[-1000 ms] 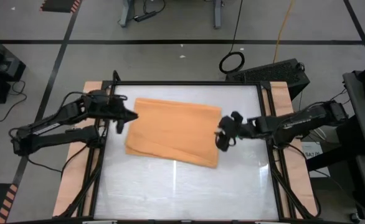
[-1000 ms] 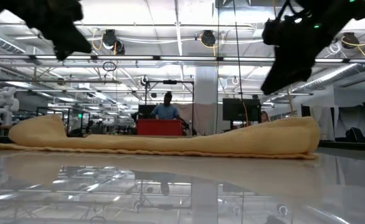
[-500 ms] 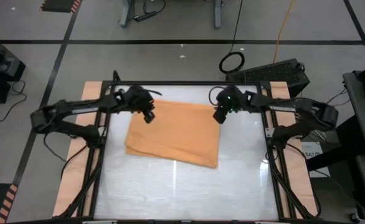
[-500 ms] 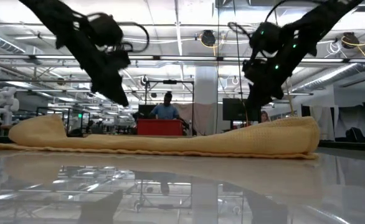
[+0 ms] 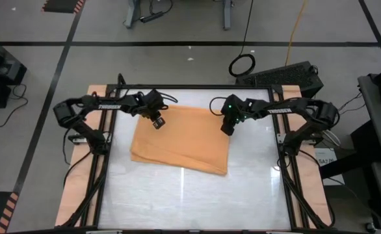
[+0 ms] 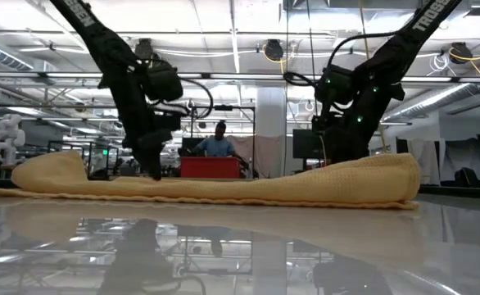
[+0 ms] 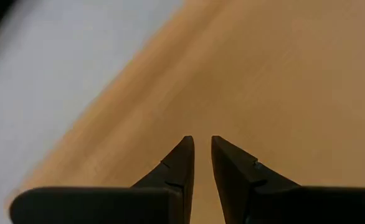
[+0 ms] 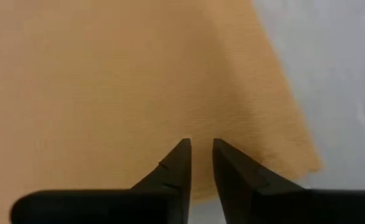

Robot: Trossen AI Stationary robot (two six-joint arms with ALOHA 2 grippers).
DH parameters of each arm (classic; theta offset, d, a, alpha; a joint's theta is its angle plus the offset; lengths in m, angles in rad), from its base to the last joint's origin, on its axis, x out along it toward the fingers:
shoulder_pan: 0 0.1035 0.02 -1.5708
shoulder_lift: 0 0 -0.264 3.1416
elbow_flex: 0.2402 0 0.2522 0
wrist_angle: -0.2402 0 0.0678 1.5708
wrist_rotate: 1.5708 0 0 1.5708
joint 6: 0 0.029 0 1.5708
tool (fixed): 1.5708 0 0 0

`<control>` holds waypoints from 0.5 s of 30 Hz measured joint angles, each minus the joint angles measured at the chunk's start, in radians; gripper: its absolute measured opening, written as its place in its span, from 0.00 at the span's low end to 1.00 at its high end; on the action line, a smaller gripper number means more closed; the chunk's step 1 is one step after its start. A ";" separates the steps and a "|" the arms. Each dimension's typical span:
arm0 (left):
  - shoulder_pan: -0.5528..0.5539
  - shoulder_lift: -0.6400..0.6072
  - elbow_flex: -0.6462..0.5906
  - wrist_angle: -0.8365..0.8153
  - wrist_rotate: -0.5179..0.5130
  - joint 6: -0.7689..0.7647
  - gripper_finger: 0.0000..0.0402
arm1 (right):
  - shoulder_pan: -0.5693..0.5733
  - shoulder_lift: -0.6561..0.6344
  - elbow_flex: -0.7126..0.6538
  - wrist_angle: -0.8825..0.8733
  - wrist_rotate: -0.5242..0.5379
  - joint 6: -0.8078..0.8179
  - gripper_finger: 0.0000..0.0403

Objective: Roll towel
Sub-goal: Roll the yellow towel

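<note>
On the white table (image 5: pixel 190 195), framed by a dark rail, the towel (image 5: pixel 184 140) lies flat as an orange-tan rectangle in the far half of the surface, set slightly askew, with a shallow fold line running across its near portion; in the low view it reads as a thin, slack layer with soft raised edges (image 6: pixel 224 188). The left gripper (image 5: pixel 157 121) stands over the towel's far left corner and the right gripper (image 5: pixel 227 125) over its far right corner, both tips close above or at the cloth; contact cannot be confirmed. In each wrist view the jaws are drawn nearly together, a narrow slit between them, with bare fabric beyond and nothing visibly pinched (image 7: pixel 201 146) (image 8: pixel 198 149). The cloth should handle as light, limp and compliant, liable to bunch or slide on the glossy table instead of holding shape. The sensible holds are the two far corners along one edge, taken evenly so that the roll starts straight.
</note>
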 joint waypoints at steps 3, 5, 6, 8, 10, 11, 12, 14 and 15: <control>0.012 0.044 0.000 0.019 -0.040 -0.005 0.16 | -0.024 0.005 0.001 0.008 0.041 -0.026 0.08; 0.020 0.067 0.000 0.026 -0.071 -0.018 0.16 | -0.048 0.009 0.001 0.008 0.043 -0.047 0.05; 0.024 0.077 0.001 0.044 -0.086 -0.031 0.16 | -0.058 0.012 0.001 0.015 0.042 -0.058 0.03; 0.032 0.091 0.002 0.070 -0.096 -0.057 0.16 | -0.082 0.017 0.001 0.021 0.042 -0.079 0.01; 0.033 0.102 0.003 0.097 -0.100 -0.081 0.16 | -0.105 0.021 0.001 0.040 0.041 -0.100 0.00; 0.033 0.103 0.003 0.102 -0.100 -0.093 0.16 | -0.117 0.022 0.001 0.045 0.041 -0.107 0.01; 0.032 0.103 0.002 0.102 -0.098 -0.106 0.16 | -0.130 0.022 0.001 0.044 0.041 -0.113 0.01; 0.032 0.098 0.002 0.099 -0.067 -0.114 0.16 | -0.148 0.022 0.001 0.049 0.040 -0.122 0.01; 0.029 0.092 0.002 0.092 -0.041 -0.124 0.16 | -0.154 0.019 0.001 0.049 0.040 -0.121 0.01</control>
